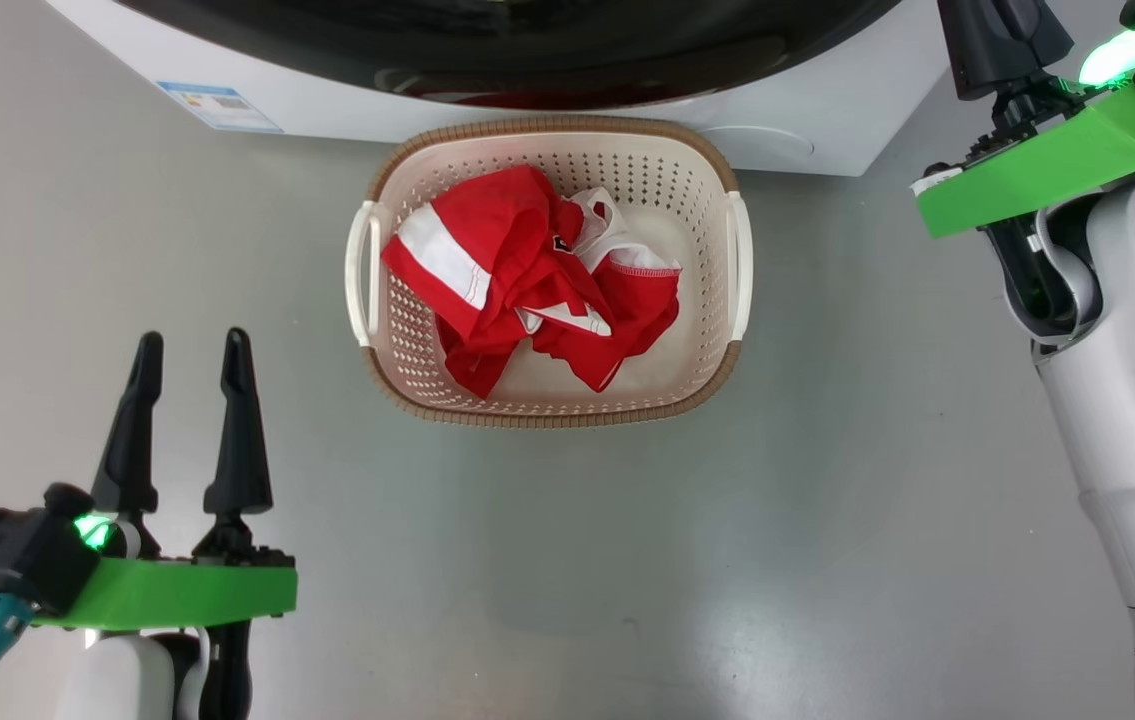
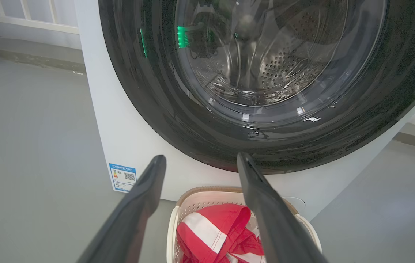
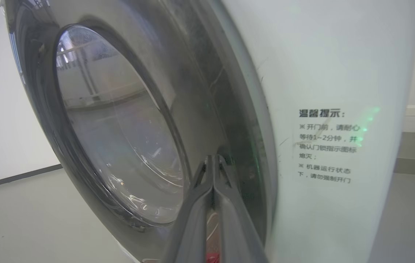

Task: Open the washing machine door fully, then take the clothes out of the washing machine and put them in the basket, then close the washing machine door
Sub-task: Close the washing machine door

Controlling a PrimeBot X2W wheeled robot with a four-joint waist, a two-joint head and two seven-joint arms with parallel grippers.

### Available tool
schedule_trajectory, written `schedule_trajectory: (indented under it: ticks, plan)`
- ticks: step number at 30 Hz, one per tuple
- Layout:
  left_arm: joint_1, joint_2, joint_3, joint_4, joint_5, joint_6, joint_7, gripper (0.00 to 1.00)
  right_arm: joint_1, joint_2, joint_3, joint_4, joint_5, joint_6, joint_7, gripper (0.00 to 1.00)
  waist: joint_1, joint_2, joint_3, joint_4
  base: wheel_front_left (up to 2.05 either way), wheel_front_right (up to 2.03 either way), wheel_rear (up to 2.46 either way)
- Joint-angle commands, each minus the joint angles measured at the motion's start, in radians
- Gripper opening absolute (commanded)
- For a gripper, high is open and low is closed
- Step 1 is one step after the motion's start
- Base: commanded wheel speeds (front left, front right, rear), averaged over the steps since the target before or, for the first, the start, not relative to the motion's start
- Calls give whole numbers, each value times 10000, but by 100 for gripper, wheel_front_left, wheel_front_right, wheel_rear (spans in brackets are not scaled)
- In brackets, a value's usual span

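My left gripper [image 1: 192,340] is left of the basket [image 1: 547,415] and nearer me, well apart from it, fingers spread, nothing held. The clothes [image 1: 527,270] are in the basket, a red heap with white bands. The washing machine [image 1: 827,110] is just behind the basket, blue label [image 1: 219,105] at its left corner. The washing machine door [image 2: 148,102] is above the basket, lying flush on the front. My right gripper [image 3: 212,157] is right of the basket, fingers pressed together, tips at the door rim. Can't tell if they touch it.
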Motion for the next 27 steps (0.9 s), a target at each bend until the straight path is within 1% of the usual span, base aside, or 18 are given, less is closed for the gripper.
schedule_trajectory:
  ticks: [1, 4, 9, 10, 11, 12, 14, 15, 16, 17, 21, 27]
  plan:
    - [-185, 197, 307, -268, 15, -31, -80, 100, -356, 108, -245, -234, -28, -86, -46, 0, 0, 0, 30, -30, 0, 0, 0]
    - [-220, 197, 310, -242, 46, -31, -80, 100, -319, 210, -267, -272, -110, -86, -46, 0, 0, 0, 26, -59, 0, 0, 0]
    - [-207, 197, 359, -95, 91, -31, -80, 100, 234, 256, 95, -173, -92, -86, -46, 0, 0, 0, -185, -170, 0, 0, 0]
    - [-197, 197, 364, -67, 115, -31, -80, 100, 371, 255, 183, -146, -63, -86, -46, 11, 0, 0, -248, -204, 0, 0, 0]
    - [-182, 197, 352, -48, 157, -31, -80, 100, 508, 262, 222, -144, -35, -86, -46, 18, 0, 0, -319, -247, 0, 0, 0]
    - [-182, 197, 352, -48, 157, -31, -80, 100, 508, 262, 222, -144, -35, -86, -46, 18, 0, 0, -319, -247, 0, 0, 0]
    - [-128, 197, 357, 2, 261, -31, -80, 100, 779, 264, 306, -130, 3, -86, -46, 37, 0, 0, -473, -346, 0, 0, 0]
    - [-93, 197, 382, 35, 296, -31, -80, 100, 914, 261, 339, -135, 24, -86, -46, 53, 0, 0, -555, -396, 0, 0, 0]
    - [-54, 197, 416, 67, 328, -31, -80, 100, 1061, 254, 367, -143, 34, -86, -46, 87, 0, 0, -647, -445, 0, 0, 0]
    - [-11, 197, 453, 99, 363, -31, -80, 100, 1216, 245, 390, -153, 34, -86, -46, 100, 0, 0, -749, -494, 0, 0, 0]
    - [203, 202, 577, 226, 472, -31, -80, 100, 1876, 216, 405, -232, 13, -86, -46, 100, 0, 0, -1186, -695, 0, 0, 0]
    - [615, 387, 714, 460, 478, -31, -80, 100, 3053, 173, 193, -275, 16, -86, -46, 100, 0, 0, -1900, -1006, 0, 0, 0]
